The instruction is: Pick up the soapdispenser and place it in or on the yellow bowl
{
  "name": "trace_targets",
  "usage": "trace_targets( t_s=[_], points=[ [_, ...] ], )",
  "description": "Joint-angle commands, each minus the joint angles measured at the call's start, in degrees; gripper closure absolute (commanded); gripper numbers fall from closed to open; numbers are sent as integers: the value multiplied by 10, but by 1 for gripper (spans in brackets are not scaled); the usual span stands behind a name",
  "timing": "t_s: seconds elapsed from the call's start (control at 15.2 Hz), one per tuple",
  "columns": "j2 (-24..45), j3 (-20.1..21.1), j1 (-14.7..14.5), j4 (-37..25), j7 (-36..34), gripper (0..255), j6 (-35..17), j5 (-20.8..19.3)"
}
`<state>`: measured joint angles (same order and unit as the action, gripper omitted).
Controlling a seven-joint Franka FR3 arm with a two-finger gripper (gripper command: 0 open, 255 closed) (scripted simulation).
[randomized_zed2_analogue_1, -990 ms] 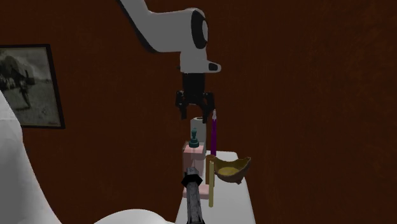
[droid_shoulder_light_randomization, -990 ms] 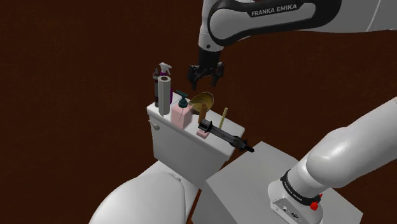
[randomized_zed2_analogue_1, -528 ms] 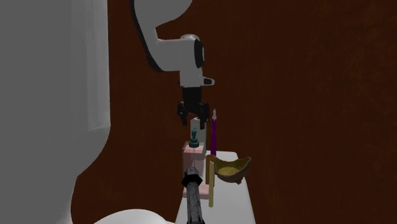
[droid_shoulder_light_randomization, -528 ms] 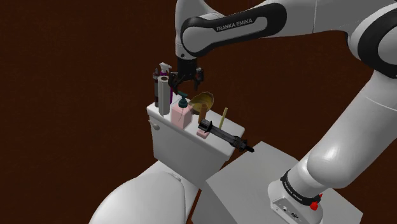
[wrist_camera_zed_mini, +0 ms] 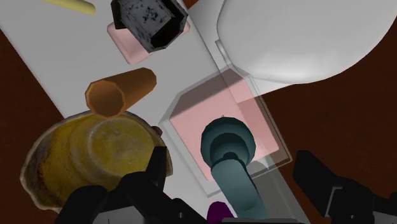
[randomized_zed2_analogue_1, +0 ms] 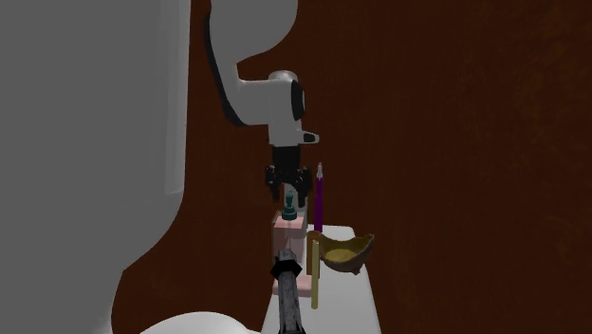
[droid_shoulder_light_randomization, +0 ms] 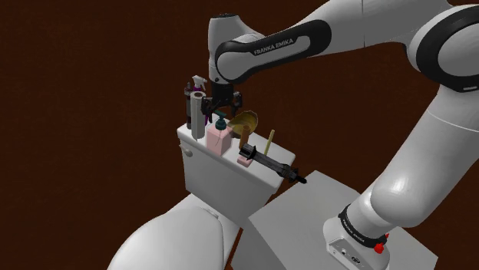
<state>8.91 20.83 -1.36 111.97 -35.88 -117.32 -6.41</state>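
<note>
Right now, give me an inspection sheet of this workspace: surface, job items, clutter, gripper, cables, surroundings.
Surface: white toilet tank, its top crowded.
Job's things: pink soap dispenser with a teal pump, upright; yellow bowl next to it, nothing in it.
Clutter: spray bottle, grey cylinder, yellow stick, black tool, brown tube.
Gripper: gripper open, directly above the dispenser, fingers on either side of the pump, not touching it.
Cables: nothing seen.
Surroundings: dark brown wall; white toilet bowl below the tank; grey stand.
</note>
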Motion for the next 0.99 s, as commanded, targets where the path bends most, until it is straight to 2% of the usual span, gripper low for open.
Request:
trace_targets(
  t_s=[0.0, 0.4, 0.46, 0.92],
  points=[
    [2, 0, 0, 4, -1, 0, -6, -1],
    [2, 0, 0, 4, -1, 0, -6, -1],
    [2, 0, 0, 4, -1, 255, -6, -1],
    [2, 0, 0, 4, -1, 255, -6, -1]
  ],
)
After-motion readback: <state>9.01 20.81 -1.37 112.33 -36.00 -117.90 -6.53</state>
